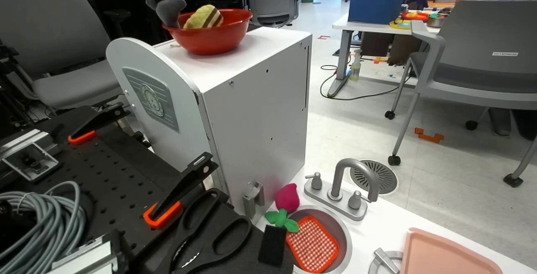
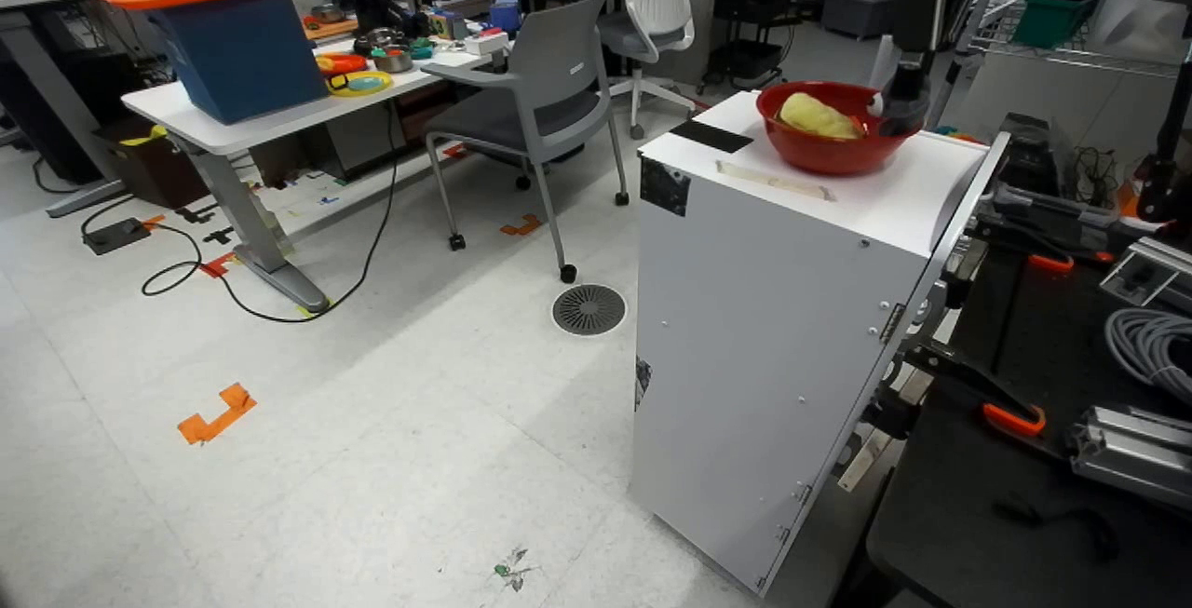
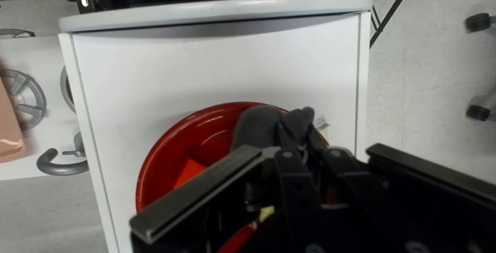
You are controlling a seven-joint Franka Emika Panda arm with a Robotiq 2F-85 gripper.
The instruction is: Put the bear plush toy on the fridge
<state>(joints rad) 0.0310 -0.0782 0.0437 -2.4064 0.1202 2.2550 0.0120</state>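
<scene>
Gripper nose-down, bear plush toy in grip

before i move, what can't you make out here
Soft toy: wrist view, partly behind the tool.
Yellow fruit: wrist view, mostly behind the tool.
Orange piece in the bowl: wrist view, partly behind the tool.
Pink tray: in an exterior view, cut off by the bottom edge.

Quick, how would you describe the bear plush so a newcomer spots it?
Find the tall white fridge, then the red bowl on its flat top. The bear plush toy shows above the bowl's rim: a soft, rounded grey lump, unlike the striped yellow piece in the bowl.
</scene>
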